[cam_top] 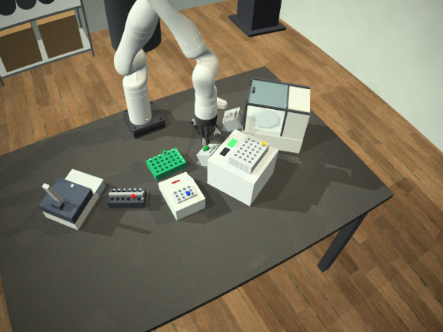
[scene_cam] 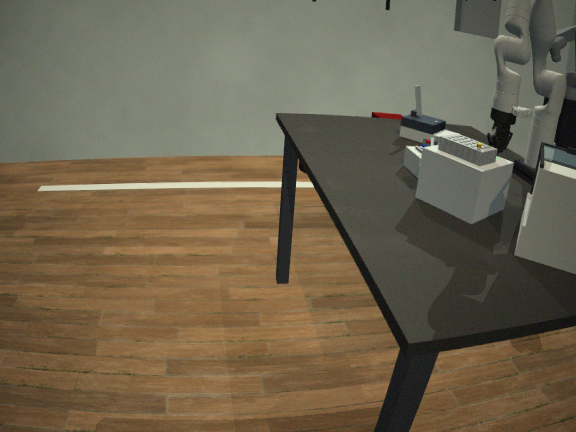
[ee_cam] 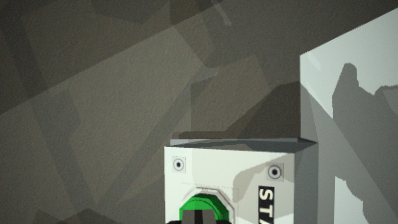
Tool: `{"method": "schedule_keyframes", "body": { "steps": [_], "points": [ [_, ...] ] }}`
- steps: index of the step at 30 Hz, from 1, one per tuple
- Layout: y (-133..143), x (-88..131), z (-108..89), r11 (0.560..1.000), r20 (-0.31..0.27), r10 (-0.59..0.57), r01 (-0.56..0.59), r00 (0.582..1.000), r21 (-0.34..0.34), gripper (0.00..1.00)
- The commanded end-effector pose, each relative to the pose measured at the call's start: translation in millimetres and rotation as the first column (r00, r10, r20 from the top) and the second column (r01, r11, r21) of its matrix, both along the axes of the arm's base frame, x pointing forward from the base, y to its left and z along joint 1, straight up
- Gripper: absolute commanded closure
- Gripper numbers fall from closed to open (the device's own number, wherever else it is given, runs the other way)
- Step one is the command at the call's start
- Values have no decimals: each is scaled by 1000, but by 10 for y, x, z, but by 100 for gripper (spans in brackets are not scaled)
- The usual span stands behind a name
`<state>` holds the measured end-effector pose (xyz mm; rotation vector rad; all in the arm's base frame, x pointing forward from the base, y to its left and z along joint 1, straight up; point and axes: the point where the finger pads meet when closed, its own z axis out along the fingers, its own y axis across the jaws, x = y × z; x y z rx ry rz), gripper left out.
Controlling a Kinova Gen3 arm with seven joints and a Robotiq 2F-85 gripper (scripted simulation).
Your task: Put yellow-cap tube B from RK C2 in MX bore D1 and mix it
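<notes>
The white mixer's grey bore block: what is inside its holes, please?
One yellow-capped tube stands in a corner bore of the grey block. The other bores look dark and hold no caps. The tube's body and the bore bottoms are hidden.

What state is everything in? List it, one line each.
gripper: shut, empty, tips over the START key
green lamp: lit
yellow-capped tube: upright in a corner bore
mixer: standing level

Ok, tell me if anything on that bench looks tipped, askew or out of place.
Nothing stands out. Every station I can see stands level, the yellow-capped tube sits in the mixer, its green lamp is lit, and the shut end effector is at the green key.
</notes>
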<state>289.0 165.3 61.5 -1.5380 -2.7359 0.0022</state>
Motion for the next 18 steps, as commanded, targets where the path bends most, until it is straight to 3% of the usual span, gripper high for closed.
{"method": "schedule_keyframes", "body": {
  "steps": [1, 18],
  "points": [
    [6, 16, 64, 1000, 2, -3, 3, 1000, 3, 90],
    [6, 15, 265, 1000, 1, -3, 3, 1000, 3, 90]
  ]
}}
